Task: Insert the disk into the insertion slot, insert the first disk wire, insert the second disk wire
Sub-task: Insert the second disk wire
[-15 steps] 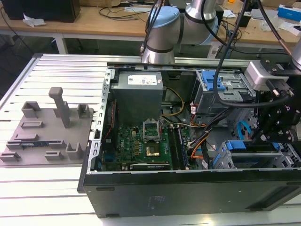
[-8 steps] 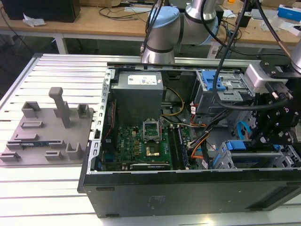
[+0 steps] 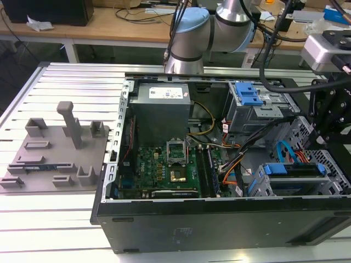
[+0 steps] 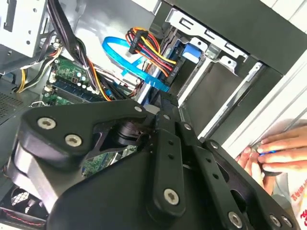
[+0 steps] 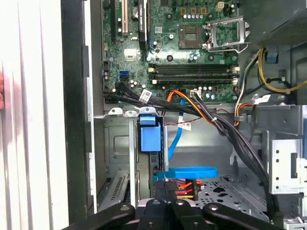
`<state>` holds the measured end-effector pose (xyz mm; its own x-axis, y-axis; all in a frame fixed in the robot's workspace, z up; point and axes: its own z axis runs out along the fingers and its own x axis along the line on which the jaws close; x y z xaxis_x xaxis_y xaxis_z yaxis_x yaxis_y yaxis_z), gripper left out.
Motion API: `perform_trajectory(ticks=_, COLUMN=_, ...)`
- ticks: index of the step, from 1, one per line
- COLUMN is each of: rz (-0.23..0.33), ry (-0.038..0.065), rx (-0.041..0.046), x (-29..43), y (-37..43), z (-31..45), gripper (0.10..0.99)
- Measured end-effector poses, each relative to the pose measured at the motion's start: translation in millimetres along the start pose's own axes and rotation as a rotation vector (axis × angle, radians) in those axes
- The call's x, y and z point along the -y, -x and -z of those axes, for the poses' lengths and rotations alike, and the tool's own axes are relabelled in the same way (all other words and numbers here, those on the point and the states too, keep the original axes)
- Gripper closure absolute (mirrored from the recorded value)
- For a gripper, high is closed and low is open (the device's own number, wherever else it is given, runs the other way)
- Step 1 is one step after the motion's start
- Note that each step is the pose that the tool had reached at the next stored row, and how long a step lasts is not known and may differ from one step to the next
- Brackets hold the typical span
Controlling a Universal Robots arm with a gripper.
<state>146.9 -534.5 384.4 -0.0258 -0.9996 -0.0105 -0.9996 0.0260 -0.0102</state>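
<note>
Inside case (image 3: 164, 230), gripper (image 5: 165, 191) perhaps closed.

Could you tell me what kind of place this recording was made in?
It looks like a robotics lab or workshop. An opened computer case lies on a slatted aluminium table, a grey fixture plate sits beside it, and wooden workbenches cluttered with cables stand behind the robot arm.

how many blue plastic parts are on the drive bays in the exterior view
2. A ridged blue latch tops the taller bay; the blue carrier of the disk shows in the insertion slot at the exterior view's right. Cables may hide others.
</note>
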Motion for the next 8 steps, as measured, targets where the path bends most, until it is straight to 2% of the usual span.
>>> perform_trajectory(ticks=8, rz=0.0, ry=0.0, rx=-0.0002, x=0.0, y=0.0, z=0.5, gripper=0.98)
